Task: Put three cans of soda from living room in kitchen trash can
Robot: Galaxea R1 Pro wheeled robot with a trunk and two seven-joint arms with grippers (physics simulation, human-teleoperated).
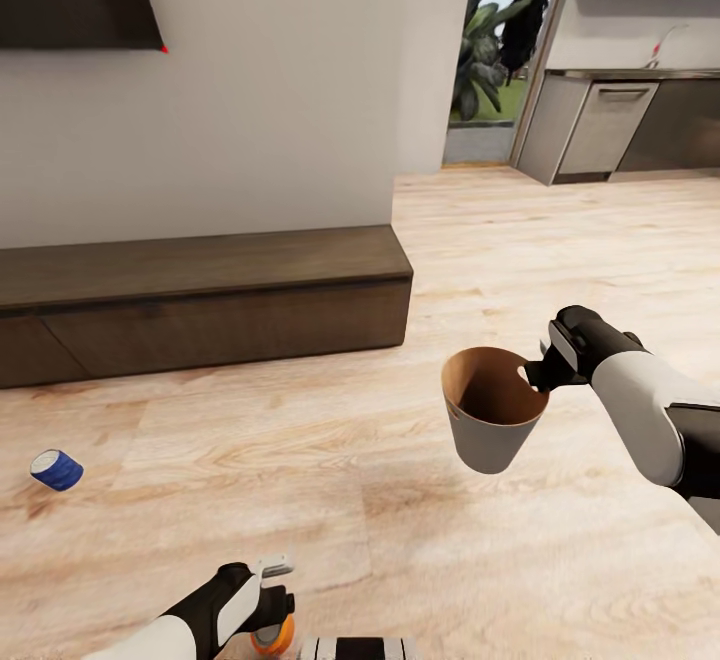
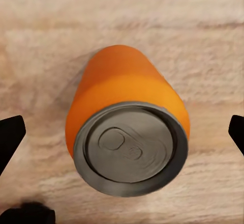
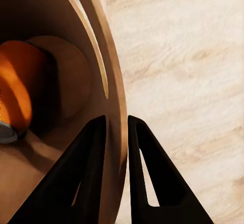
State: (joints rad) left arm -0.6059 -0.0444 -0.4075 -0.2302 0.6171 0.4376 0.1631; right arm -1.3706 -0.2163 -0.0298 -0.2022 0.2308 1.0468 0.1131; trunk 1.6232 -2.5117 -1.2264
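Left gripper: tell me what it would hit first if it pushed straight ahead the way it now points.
The upright orange soda can on the wood floor. The left gripper is open, its fingers either side of the can, whose grey top faces the wrist camera. It would probably meet that top first, though depth is unclear.

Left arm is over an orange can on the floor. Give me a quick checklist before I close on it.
1. Left gripper open, one finger either side of the orange can: ok.
2. Can upright on the floor: ok.
3. Right gripper pinching the trash can wall: ok.
4. An orange can already inside the bin: ok.
5. Blue can lying on the floor, left side: not ok, pending.
6. Gripper low enough to grasp: cannot tell.
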